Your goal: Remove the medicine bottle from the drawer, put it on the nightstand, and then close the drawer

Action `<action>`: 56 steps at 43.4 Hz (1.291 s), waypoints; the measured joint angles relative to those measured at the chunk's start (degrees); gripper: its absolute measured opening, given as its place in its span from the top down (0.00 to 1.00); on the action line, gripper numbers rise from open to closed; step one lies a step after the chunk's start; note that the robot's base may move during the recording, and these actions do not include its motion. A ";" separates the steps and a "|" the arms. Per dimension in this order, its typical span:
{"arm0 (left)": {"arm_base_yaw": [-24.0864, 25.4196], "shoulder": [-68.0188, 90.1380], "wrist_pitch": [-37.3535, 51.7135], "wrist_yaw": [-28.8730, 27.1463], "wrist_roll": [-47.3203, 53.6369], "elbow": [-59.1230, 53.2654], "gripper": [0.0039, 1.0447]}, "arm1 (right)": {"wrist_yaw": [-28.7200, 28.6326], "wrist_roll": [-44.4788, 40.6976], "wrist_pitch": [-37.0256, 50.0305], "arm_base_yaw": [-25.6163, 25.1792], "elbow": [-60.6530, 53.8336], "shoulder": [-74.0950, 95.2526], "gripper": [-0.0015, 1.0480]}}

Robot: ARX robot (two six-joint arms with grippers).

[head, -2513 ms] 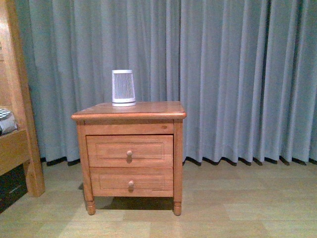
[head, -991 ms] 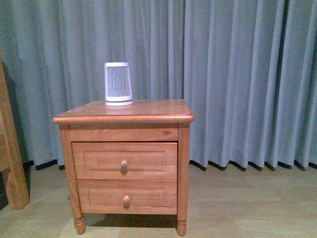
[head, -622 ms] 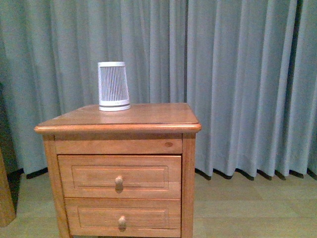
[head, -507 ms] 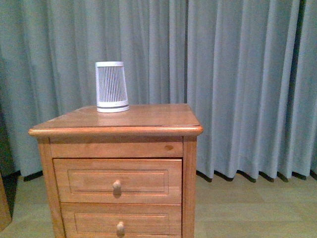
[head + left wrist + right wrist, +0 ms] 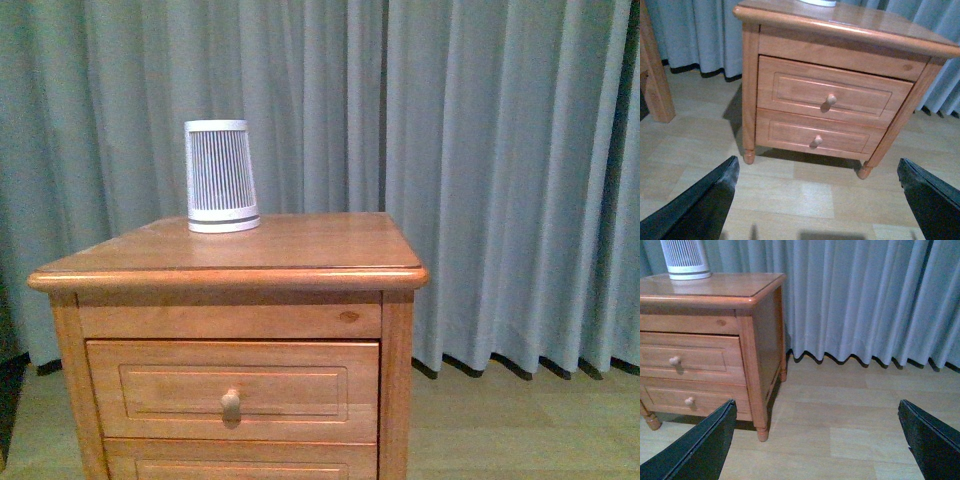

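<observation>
The reddish-brown nightstand point(image 5: 300, 250) stands before me, also in the left wrist view point(image 5: 875, 22) and right wrist view point(image 5: 725, 287). Its upper drawer point(image 5: 300, 385) is shut, with a round knob point(image 5: 231, 403); it also shows in the left wrist view point(image 5: 790, 87) and right wrist view point(image 5: 705, 357). The medicine bottle is hidden. My left gripper point(image 5: 817, 192) is open and empty, above the floor short of the nightstand. My right gripper point(image 5: 817, 432) is open and empty, off the nightstand's right front corner. Neither gripper shows in the front view.
A white-and-grey ribbed appliance point(image 5: 219, 176) stands on the back left of the nightstand top. The lower drawer point(image 5: 790, 132) is shut. Blue-grey curtains point(image 5: 500, 170) hang behind. A wooden bed frame post point(image 5: 652, 75) stands left of the nightstand. The floor point(image 5: 850, 405) is pale wood.
The front view has closed in on the nightstand: it looms larger and lower in frame, the bed frame has left the view, and the lower drawer is nearly cut off.
</observation>
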 joint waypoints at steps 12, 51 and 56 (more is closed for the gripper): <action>-3.10 41.86 39.89 -2.12 1.20 5.16 0.06 | 0.00 0.00 0.00 0.00 0.00 0.00 0.07; -18.01 117.79 55.60 -13.75 9.14 57.31 0.06 | 0.00 -0.02 0.00 0.00 0.00 0.00 0.07; -18.05 122.38 53.68 -14.10 9.07 62.99 0.06 | 0.00 -0.02 0.00 0.00 0.00 0.00 0.07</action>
